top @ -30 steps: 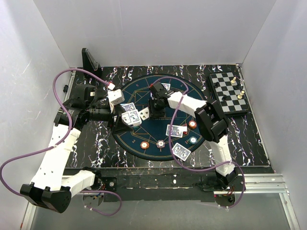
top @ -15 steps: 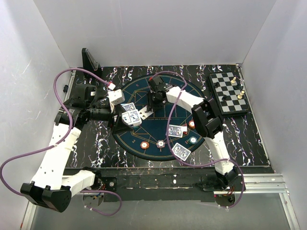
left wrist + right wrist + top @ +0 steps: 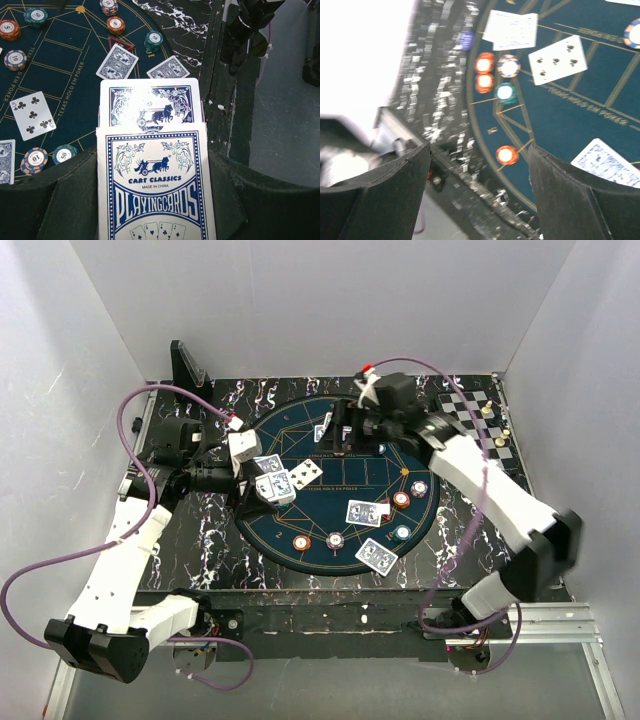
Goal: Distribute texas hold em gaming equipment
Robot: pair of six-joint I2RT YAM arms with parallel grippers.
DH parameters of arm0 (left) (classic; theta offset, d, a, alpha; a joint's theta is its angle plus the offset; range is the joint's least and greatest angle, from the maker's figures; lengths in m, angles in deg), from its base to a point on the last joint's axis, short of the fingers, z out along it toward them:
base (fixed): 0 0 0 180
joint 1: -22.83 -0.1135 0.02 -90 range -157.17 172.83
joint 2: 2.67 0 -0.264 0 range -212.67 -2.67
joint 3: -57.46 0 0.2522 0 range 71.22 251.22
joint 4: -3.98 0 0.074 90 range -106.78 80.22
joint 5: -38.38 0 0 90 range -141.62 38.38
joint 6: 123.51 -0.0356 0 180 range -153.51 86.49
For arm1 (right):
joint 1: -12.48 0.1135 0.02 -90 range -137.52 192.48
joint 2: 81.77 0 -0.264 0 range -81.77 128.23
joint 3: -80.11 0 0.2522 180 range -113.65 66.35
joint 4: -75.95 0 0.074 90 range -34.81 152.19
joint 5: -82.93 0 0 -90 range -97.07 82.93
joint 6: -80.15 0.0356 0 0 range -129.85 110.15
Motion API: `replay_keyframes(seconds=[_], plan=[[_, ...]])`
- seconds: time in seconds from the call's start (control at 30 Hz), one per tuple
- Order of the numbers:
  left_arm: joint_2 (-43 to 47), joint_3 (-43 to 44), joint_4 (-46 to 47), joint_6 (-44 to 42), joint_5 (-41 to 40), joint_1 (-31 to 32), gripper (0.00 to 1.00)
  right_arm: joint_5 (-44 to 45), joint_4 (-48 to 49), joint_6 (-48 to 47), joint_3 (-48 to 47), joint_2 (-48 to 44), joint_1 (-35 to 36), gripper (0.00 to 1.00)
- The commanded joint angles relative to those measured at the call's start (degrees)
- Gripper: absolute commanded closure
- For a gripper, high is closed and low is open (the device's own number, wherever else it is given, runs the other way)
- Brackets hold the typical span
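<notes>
My left gripper is shut on a blue-and-white playing-card box, and a blue-backed card sticks out of its top. On the round blue mat a face-up five of clubs lies beside two blue-backed cards. Striped chips are scattered around them. My right gripper hangs open over the mat's far part with nothing between its fingers. The blurred right wrist view shows orange chips and a teal chip below.
A black-and-white chessboard with small pieces sits at the far right, partly behind my right arm. A black stand rises at the far left corner. White walls close in the black marbled table.
My right arm swung up and to the right, carrying its gripper from mid-mat to the mat's far part, and its jaws opened wide. The left arm and card box stayed put.
</notes>
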Motion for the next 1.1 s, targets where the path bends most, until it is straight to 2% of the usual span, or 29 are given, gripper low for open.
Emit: replay_keyframes(seconds=[0.0,0.2,0.57,0.83,1.07], plan=[[0.2,-0.9,0.7,-3.7,0.7,-0.3,0.59,-12.6,6.4,7.3,7.2,-10.2,-1.0,0.14],[-0.8,-0.5,0.6,-5.7,0.3,-0.3,0.59,-22.6,15.2,15.1,11.1,-13.4,0.7,0.12],[-2.3,1.6,2.0,-5.1,0.3,-0.2,0.59,-22.0,18.2,16.9,10.4,-10.1,7.0,0.10],[-2.1,2.5,3.4,-3.9,0.9,-0.2,0.59,-22.9,25.8,23.5,13.2,-6.2,8.3,0.09],[-1.7,3.4,3.9,-3.4,1.8,-0.2,0.59,-24.0,27.6,25.4,10.8,-3.2,8.9,0.24]])
